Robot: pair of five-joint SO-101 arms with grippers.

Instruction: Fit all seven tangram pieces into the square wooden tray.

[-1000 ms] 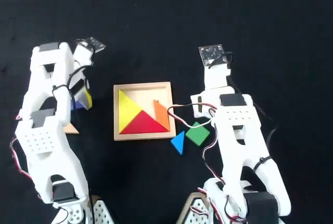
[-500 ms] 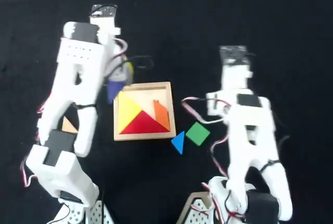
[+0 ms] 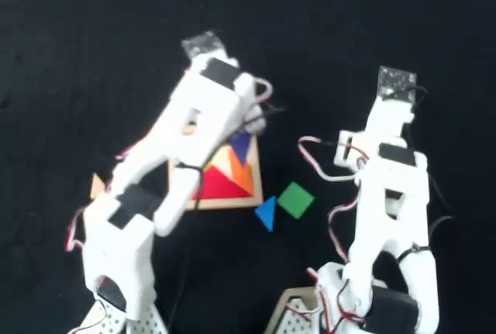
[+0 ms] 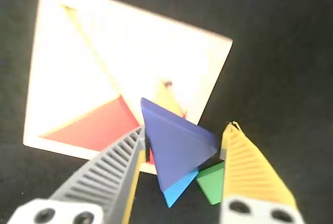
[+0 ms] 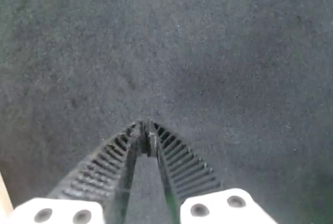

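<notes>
My left gripper point(image 4: 186, 130) is shut on a dark blue triangle point(image 4: 174, 143) and holds it above the far-right corner of the square wooden tray point(image 4: 221, 65). In the high view the left arm crosses the tray point(image 3: 225, 204), with the dark blue triangle point(image 3: 242, 146) over the tray's right side. A red triangle point(image 4: 88, 128) and an orange piece point(image 3: 240, 173) lie inside the tray. A light blue triangle point(image 3: 266, 212) and a green square point(image 3: 295, 199) lie on the cloth just right of the tray. My right gripper point(image 5: 146, 130) is shut and empty over bare cloth.
A tan piece point(image 3: 97, 187) lies on the black cloth left of the tray, beside the left arm. The right arm point(image 3: 384, 171) stands right of the green square. The table's far edge runs along the top of the high view.
The left arm swung from the table's left side rightward over the tray, carrying the dark blue triangle. The right arm drew back to the right, away from the tray.
</notes>
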